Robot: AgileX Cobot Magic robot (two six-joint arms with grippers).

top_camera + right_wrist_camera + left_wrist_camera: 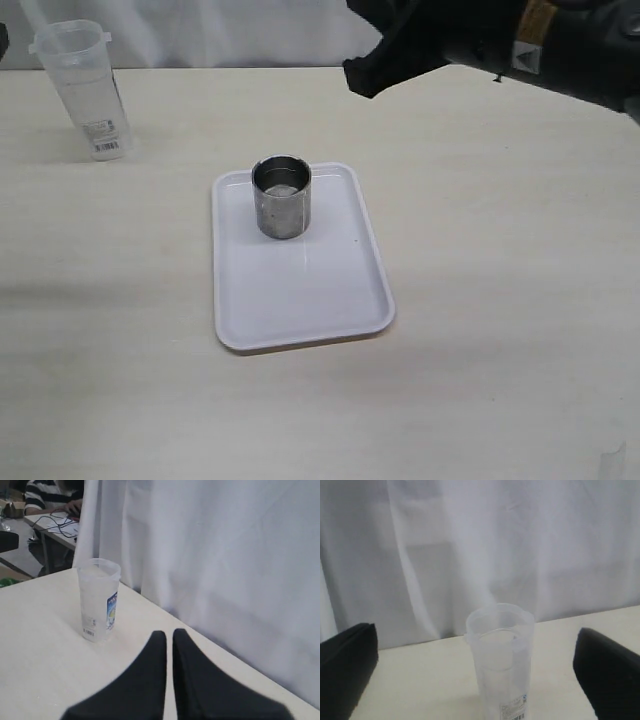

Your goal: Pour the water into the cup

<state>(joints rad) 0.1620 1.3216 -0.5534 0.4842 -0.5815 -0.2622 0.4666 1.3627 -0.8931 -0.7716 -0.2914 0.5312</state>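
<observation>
The cup, a short shiny steel cylinder, stands upright at the far end of a white tray. A tall translucent plastic container with a label stands at the table's far left. I cannot make out water in either of them. My left gripper is open, its dark fingers spread wide on either side of the container and apart from it. My right gripper is shut on nothing, and it hangs above the table's far right. From there the container is some way off.
A white curtain hangs behind the table's far edge. Beyond the table's corner a person sits at a desk with cables. Bare table surface surrounds the tray.
</observation>
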